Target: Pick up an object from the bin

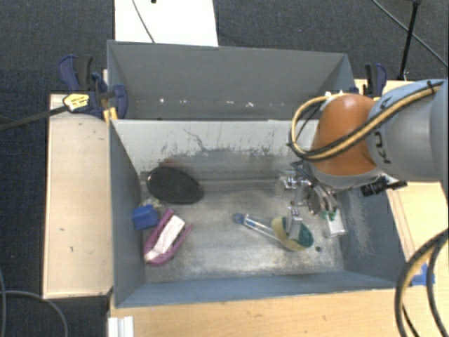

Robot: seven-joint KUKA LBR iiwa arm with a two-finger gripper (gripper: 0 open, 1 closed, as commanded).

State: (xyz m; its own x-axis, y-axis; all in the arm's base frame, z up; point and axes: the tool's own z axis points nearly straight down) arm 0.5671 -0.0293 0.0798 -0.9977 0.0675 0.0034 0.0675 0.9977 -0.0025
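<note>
Pincer (300, 220) is down near the floor of the bin (224, 76), well to the right of the black oval pad (174, 186) and a bit nearer the front wall than the pad. Open or closed: cannot tell, the wrist hardware blocks the view.

Directly under the pincer is a teal and beige lump (297, 238), touching it or just below it; contact is unclear. A clear stick (257, 225) with a blue tip runs out of that lump. Its long axis is diagonal and lies flat on the floor. The blue tip points left and slightly toward the back wall, roughly at the black oval pad, while the other end sits at the lump under the pincer. Stick and lump look like one item, but the join is hidden.

The black oval pad lies against the foot of the back wall, on the left side. Just below and left of the pad is a small blue block (145, 218). Right beside that block, on the side away from the pad, is a pink and white packet (166, 238), tilted, touching or nearly touching the block. Both are well apart from the pincer.

The orange cover (344, 135) on the wrist sits above the pincer, with cables (303, 121) looped around it.
</note>
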